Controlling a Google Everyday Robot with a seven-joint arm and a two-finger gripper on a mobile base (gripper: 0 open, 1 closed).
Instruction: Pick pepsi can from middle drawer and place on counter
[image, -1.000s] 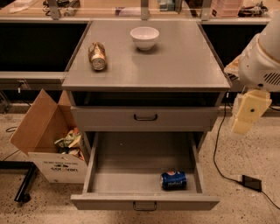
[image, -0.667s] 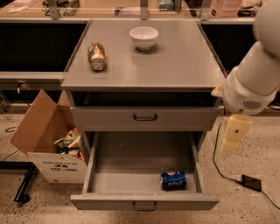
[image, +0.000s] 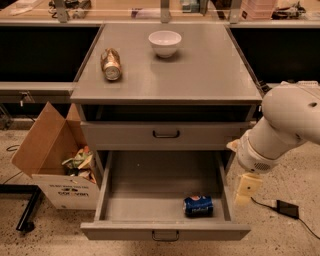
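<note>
The pepsi can (image: 198, 205) is blue and lies on its side in the front right corner of the middle drawer (image: 165, 231), which is pulled out wide. The grey counter (image: 200, 70) tops the cabinet above it. My gripper (image: 247, 189) hangs from the white arm at the right. It is just outside the drawer's right wall, a little above and to the right of the can, and touches nothing.
A gold-brown can (image: 111, 64) lies on the counter's left and a white bowl (image: 165, 42) stands at its back. A closed drawer (image: 166, 134) sits above the open one. An open cardboard box (image: 55, 160) stands on the floor at left. A small black device (image: 287, 209) with a cable lies at right.
My arm has swung down and to the left. The gripper has dropped from beside the upper drawer to beside the open drawer's right wall. The can has not moved.
</note>
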